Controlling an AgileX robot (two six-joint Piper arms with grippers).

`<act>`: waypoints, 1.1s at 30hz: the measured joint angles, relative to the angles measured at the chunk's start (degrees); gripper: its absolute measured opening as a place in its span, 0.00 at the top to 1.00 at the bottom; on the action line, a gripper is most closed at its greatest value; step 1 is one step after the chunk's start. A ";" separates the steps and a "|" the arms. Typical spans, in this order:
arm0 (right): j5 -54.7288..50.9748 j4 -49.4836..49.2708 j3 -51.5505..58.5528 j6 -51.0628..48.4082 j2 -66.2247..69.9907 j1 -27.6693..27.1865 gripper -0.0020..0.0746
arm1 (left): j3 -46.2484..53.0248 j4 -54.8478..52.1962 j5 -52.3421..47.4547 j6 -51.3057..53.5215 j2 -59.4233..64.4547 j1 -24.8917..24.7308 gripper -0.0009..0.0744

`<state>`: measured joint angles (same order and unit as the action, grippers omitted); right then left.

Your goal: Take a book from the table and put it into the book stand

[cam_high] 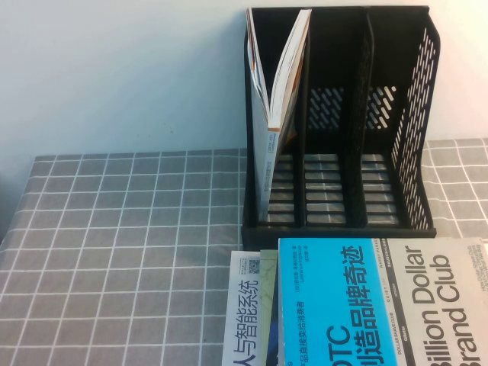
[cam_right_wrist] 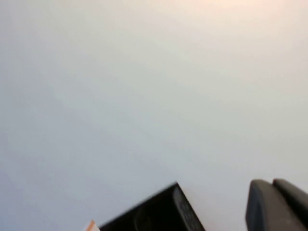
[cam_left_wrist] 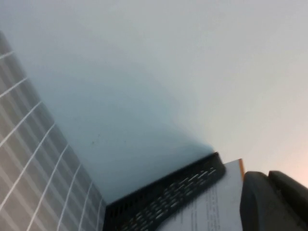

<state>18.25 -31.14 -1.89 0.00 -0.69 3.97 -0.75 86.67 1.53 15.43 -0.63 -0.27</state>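
Note:
The book [cam_high: 381, 305], half bright blue and half pale grey, lies flat on the table [cam_high: 114, 229] at the near edge, on top of a small pile in front of the book stand [cam_high: 339, 114]. Neither arm shows in the high view. In the left wrist view my left gripper [cam_left_wrist: 267, 176] is shut and empty, held up off the table and facing the wall, with the book stand's top edge [cam_left_wrist: 163, 202] in sight. My right gripper [cam_right_wrist: 272, 183] is likewise shut and empty, facing the wall above a corner of the book stand [cam_right_wrist: 154, 211].
A thin white book with an orange edge [cam_high: 282, 91] leans in the stand's left compartment; its top also shows in the left wrist view [cam_left_wrist: 211, 207]. A white-covered book [cam_high: 244, 313] and a greenish one [cam_high: 268, 305] stick out from under the blue one. A pale wall stands behind.

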 joint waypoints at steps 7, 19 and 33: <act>-1.95 11.69 -14.08 1.27 0.00 0.00 0.96 | -13.95 -1.95 -0.34 25.07 -0.14 0.00 0.99; -38.12 22.04 -36.12 -0.70 21.36 0.00 0.96 | -23.70 -2.41 -2.18 47.89 6.83 0.00 0.99; -54.54 21.72 -36.71 -3.79 35.48 0.00 0.96 | -23.70 -9.03 -18.78 44.95 30.76 -2.80 0.99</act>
<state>-36.28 -9.42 -38.60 -3.79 34.79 3.97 -24.46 77.64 -17.25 60.38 30.13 -3.07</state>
